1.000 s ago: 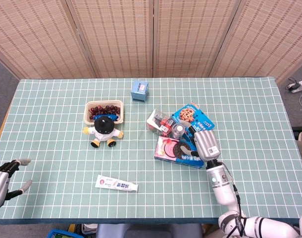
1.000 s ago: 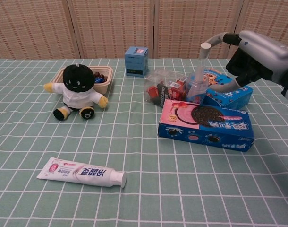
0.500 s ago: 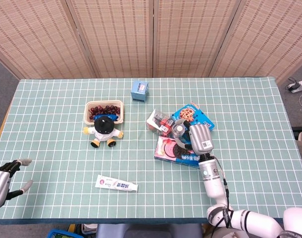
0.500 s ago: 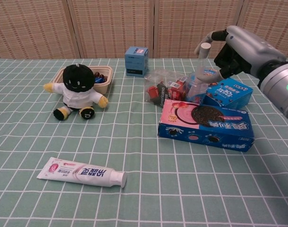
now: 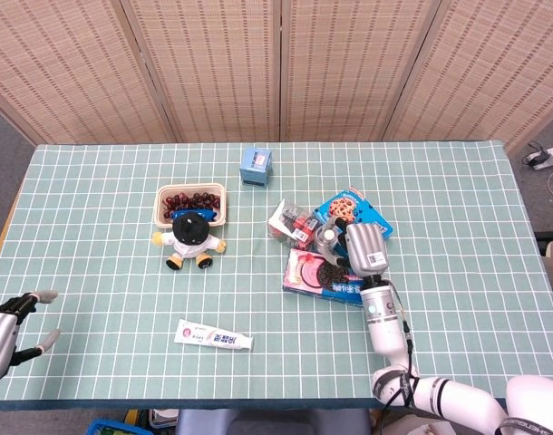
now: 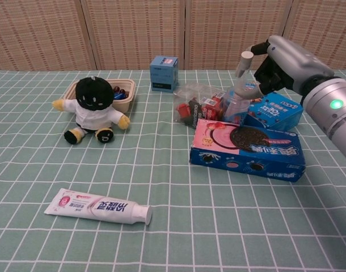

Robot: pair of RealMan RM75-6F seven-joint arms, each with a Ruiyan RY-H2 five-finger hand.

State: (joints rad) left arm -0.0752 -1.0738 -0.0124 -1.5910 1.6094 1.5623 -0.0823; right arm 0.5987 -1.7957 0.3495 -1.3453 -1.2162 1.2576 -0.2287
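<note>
My right hand (image 5: 364, 247) (image 6: 278, 58) hovers over the blue cookie box (image 6: 273, 111), fingers closing around a white-topped clear tube. Its fingertips (image 6: 246, 57) reach above a clear plastic jar (image 6: 235, 106) (image 5: 326, 237) standing in the snack pile. Whether a lower finger touches the jar I cannot tell. A blue-and-pink sandwich-cookie box (image 6: 247, 149) (image 5: 320, 274) lies in front of the jar. A clear packet of red snacks (image 6: 197, 103) (image 5: 291, 223) lies left of it. My left hand (image 5: 10, 328) is at the table's near left edge, fingers apart and empty, seen only in the head view.
A black-headed plush doll (image 6: 95, 110) (image 5: 192, 236) sits before a beige bowl of dark red fruit (image 5: 191, 200). A small blue box (image 6: 164, 73) (image 5: 255, 165) stands at the back. A toothpaste tube (image 6: 98, 206) (image 5: 214, 336) lies near the front edge. Folding screens stand behind the table.
My right hand has moved left and toward the back, from the right of the cookie boxes to above the clear jar. The left hand has not moved.
</note>
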